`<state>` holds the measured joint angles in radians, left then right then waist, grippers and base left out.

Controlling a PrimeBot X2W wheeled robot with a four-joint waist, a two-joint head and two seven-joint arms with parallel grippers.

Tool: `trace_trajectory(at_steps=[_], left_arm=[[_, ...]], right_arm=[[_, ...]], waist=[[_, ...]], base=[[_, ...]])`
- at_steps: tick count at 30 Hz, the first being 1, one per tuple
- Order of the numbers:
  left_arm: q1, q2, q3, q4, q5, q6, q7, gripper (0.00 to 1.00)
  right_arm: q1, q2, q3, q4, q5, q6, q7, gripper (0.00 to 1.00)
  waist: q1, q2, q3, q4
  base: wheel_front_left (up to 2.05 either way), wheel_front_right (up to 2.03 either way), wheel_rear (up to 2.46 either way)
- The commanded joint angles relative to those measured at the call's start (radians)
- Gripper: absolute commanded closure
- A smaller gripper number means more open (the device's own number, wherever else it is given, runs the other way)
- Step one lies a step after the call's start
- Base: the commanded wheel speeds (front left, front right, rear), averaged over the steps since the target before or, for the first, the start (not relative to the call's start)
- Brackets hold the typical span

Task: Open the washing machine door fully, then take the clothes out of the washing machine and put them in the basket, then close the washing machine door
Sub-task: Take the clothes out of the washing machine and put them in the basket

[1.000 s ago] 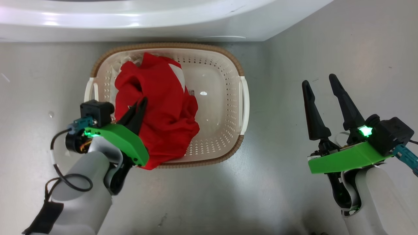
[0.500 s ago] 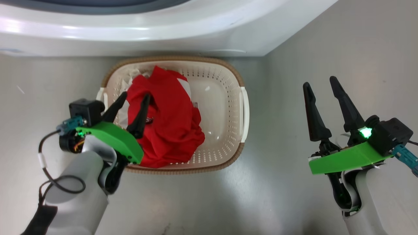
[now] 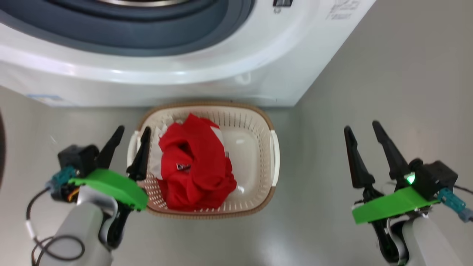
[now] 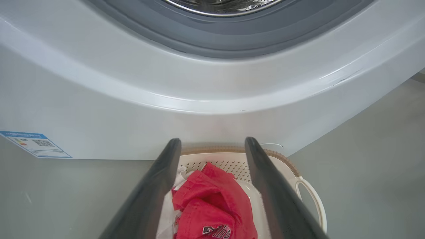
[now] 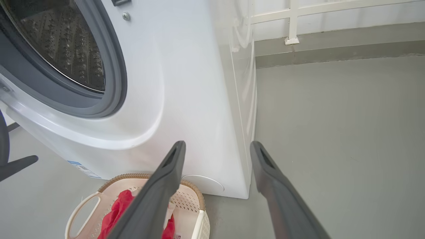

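Head view. The left claw point(image 3: 133, 129) sits at 8 o'clock, its pale forearm rising from the lower corner and its two dark fingers pointing toward 12 o'clock; the fingers are spread wide with nothing between them, and one fingertip overlaps the 9 o'clock handle of the basket point(image 3: 274, 166), though contact cannot be judged. The right claw point(image 3: 361, 126) sits at 4 o'clock, well apart from the basket, over the grey floor point(image 3: 325, 229); its fingers likewise point toward 12 o'clock and stand spread and empty. The basket, cream-white and perforated with a brown woven-look rim, stands on the floor at the centre, just in front of the washing machine point(image 3: 221, 74), which fills the 12 o'clock band. The clothes point(image 3: 196, 177) lie crumpled inside the basket, heaped toward its 9 o'clock half: bright red fabric with white parts mainly along the 9 o'clock edge and a small dark logo point(image 3: 183, 167) facing up; the basket's 3 o'clock half shows bare bottom. The machine's grey gasket point(image 3: 147, 33) is exposed, and the right wrist view shows the perforated steel drum point(image 5: 66, 49) behind it. A blue label sticker point(image 4: 35, 144) marks the cabinet's lower front.
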<state>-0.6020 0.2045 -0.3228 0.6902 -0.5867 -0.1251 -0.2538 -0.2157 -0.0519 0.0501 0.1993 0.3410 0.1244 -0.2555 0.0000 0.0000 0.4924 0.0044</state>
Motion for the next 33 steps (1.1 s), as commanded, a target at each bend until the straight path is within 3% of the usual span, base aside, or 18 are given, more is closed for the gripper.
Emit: trace_trajectory(at_steps=[1,12,33], left_arm=[[0.048,0.026,0.061,-0.04,0.027,-0.006,-0.008,0.0],[0.238,-0.003,0.214,-0.211,0.166,-0.006,-0.008,0.0],[0.551,-0.051,0.382,-0.501,0.297,-0.006,-0.008,0.0]], right_arm=[[0.037,0.002,0.02,-0.015,-0.014,0.006,-0.006,0.0],[0.135,0.002,-0.01,-0.011,-0.025,0.006,-0.006,0.0],[0.278,0.002,-0.06,-0.047,-0.02,0.006,-0.006,0.0]], waist=[[0.0,0.0,-0.093,0.003],[0.0,0.0,-0.237,0.005],[0.0,0.0,-0.357,-0.011]], base=[[0.0,0.0,0.0],[0.0,0.0,0.0],[0.0,0.0,0.0]])
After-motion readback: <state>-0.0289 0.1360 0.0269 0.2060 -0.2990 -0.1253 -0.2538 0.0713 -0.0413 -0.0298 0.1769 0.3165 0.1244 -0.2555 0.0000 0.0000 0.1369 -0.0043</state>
